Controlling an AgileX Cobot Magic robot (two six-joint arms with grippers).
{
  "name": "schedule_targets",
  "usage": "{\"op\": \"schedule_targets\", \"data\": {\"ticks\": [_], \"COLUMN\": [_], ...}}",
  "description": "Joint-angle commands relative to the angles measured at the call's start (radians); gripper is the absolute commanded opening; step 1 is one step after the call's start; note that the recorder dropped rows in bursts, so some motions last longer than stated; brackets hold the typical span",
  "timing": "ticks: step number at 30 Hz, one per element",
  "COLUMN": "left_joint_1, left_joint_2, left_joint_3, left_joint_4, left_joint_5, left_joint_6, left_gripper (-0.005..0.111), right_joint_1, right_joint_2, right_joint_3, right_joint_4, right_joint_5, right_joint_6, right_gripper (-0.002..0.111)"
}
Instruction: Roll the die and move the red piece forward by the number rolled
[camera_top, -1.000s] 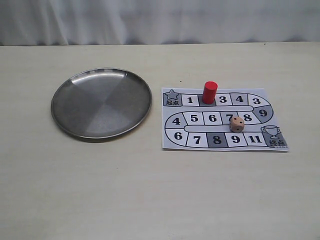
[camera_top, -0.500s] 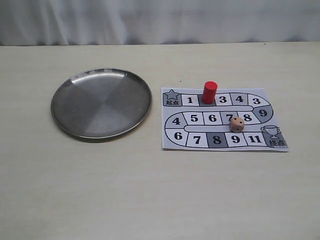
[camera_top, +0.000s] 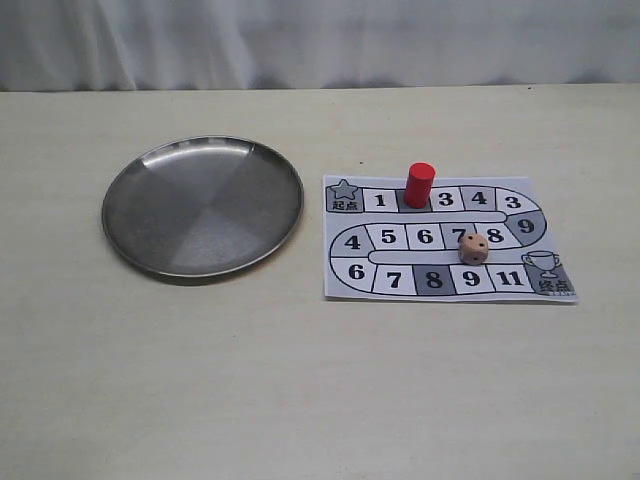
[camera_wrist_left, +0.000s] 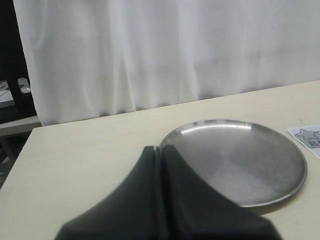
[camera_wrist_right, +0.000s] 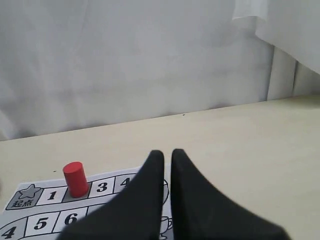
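Note:
The red piece (camera_top: 420, 184) stands upright on the grey square between 1 and 3 of the paper board (camera_top: 345, 283). The die (camera_top: 474, 248) rests on the board near squares 7 and 8. Neither gripper shows in the exterior view. My right gripper (camera_wrist_right: 167, 152) is shut and empty, hovering near the board's trophy end, with the red piece (camera_wrist_right: 75, 179) off to one side and the die hidden behind its fingers. My left gripper (camera_wrist_left: 161, 148) is shut and empty held high above the table, short of the steel plate (camera_wrist_left: 240, 160).
The round steel plate (camera_top: 202, 206) lies on the cream table left of the board, with nothing in it. A white curtain hangs behind the table's far edge. A corner of the board (camera_wrist_left: 309, 137) shows in the left wrist view.

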Motion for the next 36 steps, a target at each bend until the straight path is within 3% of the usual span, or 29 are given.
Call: {"op": "schedule_targets", "data": {"ticks": [1, 8, 36], "left_joint_1": [-0.001, -0.001, -0.001], "left_joint_2": [-0.001, -0.001, -0.001], "left_joint_3": [0.002, 0.002, 0.002], "left_joint_4": [-0.004, -0.004, -0.004], "left_joint_5": [-0.009, -0.009, -0.009], "left_joint_6": [-0.002, -0.002, -0.002], "left_gripper": [0.0, 0.0, 0.0], "right_joint_1": [-0.018, -0.021, -0.02], "right_joint_2": [-0.004, -0.106, -0.106], "right_joint_3": [0.003, 0.003, 0.003], "right_joint_4": [-0.005, -0.011, -0.011], "right_joint_5": [0.008, 0.124, 0.127], "right_joint_6": [-0.005, -0.007, -0.007], "right_gripper": [0.005, 0.005, 0.005]}}
